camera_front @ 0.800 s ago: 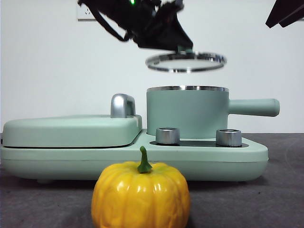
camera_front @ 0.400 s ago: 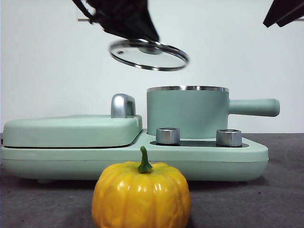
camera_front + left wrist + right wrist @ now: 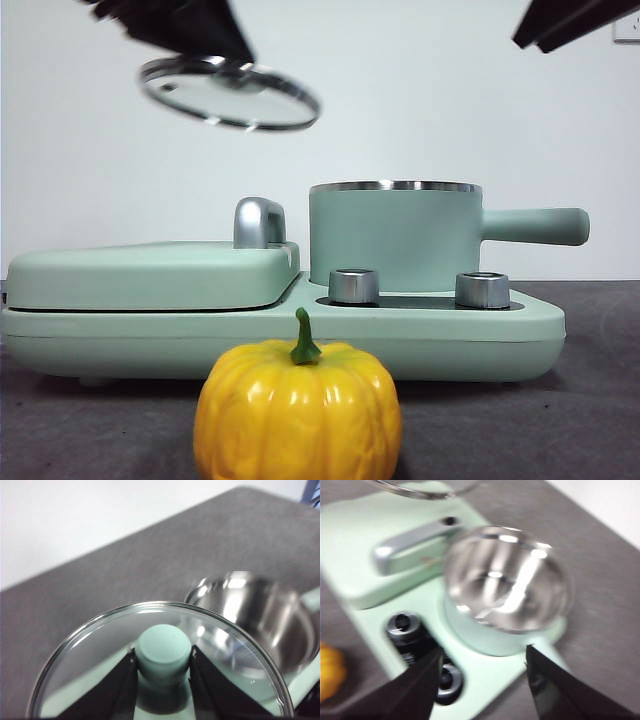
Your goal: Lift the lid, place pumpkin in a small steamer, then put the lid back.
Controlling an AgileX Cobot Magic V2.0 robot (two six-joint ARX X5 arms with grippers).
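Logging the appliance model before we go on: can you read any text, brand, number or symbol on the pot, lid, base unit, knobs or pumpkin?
None readable.
Small steamer, lid, pumpkin: no print shows.
Base unit and its silver knobs: no markings visible in the front view; the right wrist view is too blurred to tell.

1. We count 1 lid point(image 3: 230, 93), glass w/ steel rim, 1 mint knob point(image 3: 163, 648) on it.
2. 1 pumpkin point(image 3: 298, 410), w/ 1 green stem point(image 3: 302, 338).
3. 1 small steamer point(image 3: 395, 237), w/ 1 side handle point(image 3: 535, 226).
4. 1 flat base unit point(image 3: 500, 335), w/ 2 silver knobs point(image 3: 353, 286) on its front.
5. 1 flat rect. cover point(image 3: 150, 274), w/ 1 chrome handle point(image 3: 258, 222).
6. We see 2 grippers: left gripper point(image 3: 162, 662), right gripper point(image 3: 482, 656), 2 black jaws each.
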